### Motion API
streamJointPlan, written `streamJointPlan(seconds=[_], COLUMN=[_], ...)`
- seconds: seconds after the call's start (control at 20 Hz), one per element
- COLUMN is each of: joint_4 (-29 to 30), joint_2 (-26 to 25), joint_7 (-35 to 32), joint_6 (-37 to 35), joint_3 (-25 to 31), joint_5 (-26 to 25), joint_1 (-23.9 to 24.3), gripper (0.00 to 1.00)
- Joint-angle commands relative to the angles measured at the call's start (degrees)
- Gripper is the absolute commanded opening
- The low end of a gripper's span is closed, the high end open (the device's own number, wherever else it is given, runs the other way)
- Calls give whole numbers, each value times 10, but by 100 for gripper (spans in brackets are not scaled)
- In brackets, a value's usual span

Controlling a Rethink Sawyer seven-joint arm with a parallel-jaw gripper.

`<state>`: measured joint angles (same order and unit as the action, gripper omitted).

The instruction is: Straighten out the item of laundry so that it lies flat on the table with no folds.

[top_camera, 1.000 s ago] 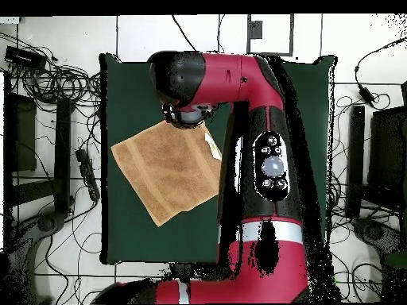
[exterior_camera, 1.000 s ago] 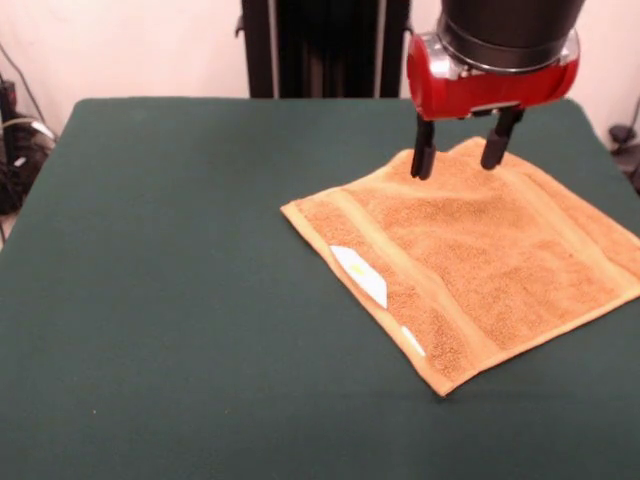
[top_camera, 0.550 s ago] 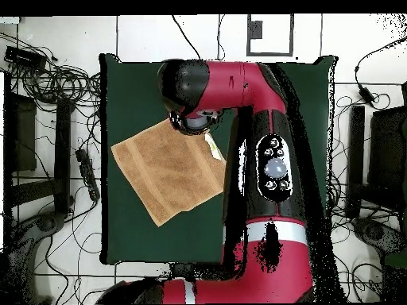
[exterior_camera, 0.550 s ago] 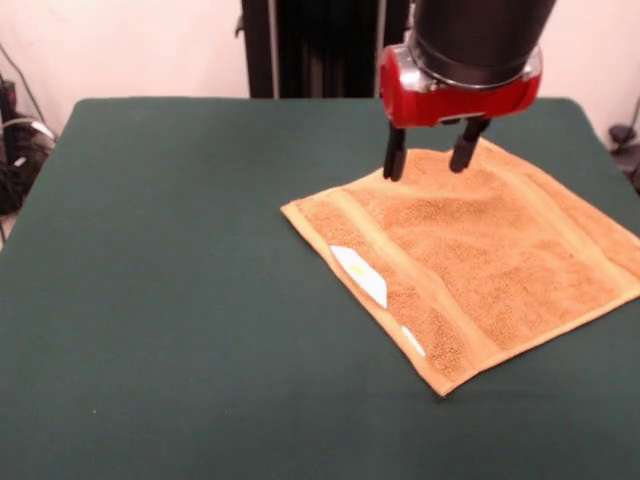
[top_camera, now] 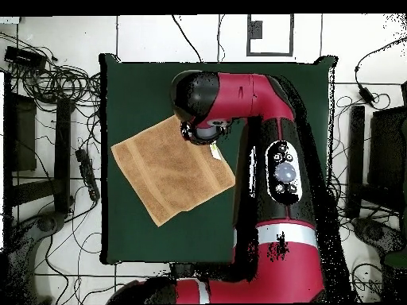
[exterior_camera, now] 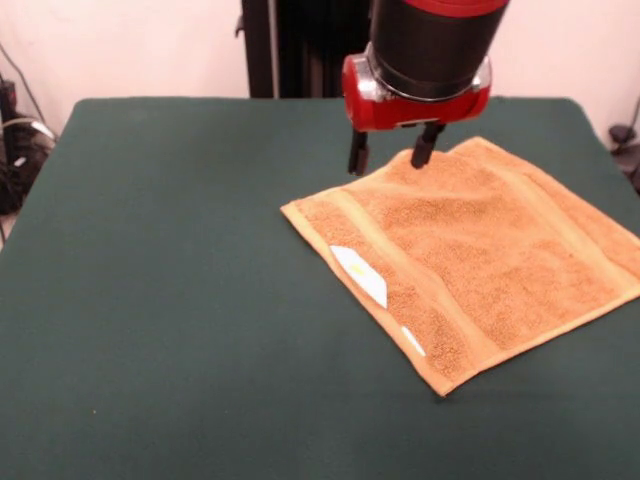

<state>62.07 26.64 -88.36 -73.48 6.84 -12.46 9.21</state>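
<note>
The item of laundry (exterior_camera: pixel 480 255) is an orange-tan towel lying spread out on the right half of the green table (exterior_camera: pixel 180 280). White labels (exterior_camera: pixel 358 275) show at its near-left hem. It looks flat, with one corner reaching the table's right edge. My gripper (exterior_camera: pixel 390 158) hangs open over the towel's far-left edge, its two dark fingers apart and holding nothing. From overhead the towel (top_camera: pixel 167 171) lies on the table's left side, and the arm's head (top_camera: pixel 203 107) covers its upper right corner.
The red arm (top_camera: pixel 274 183) stretches over the table's right half in the overhead view. Cables and dark equipment (top_camera: pixel 48 127) lie on the floor beside the table. A black pedestal (exterior_camera: pixel 320 45) stands behind the far edge.
The gripper has moved left along the towel's far edge, from above the far corner to the far-left edge. The towel has not moved.
</note>
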Motion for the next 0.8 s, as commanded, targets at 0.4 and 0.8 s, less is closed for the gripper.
streamJointPlan(seconds=[0.4,0.8], joint_4=[203,273], joint_2=[54,91], joint_7=[-75,-190], joint_6=[60,102], joint_3=[23,-3], joint_5=[32,86], joint_1=[-25,-72], gripper=[100,100])
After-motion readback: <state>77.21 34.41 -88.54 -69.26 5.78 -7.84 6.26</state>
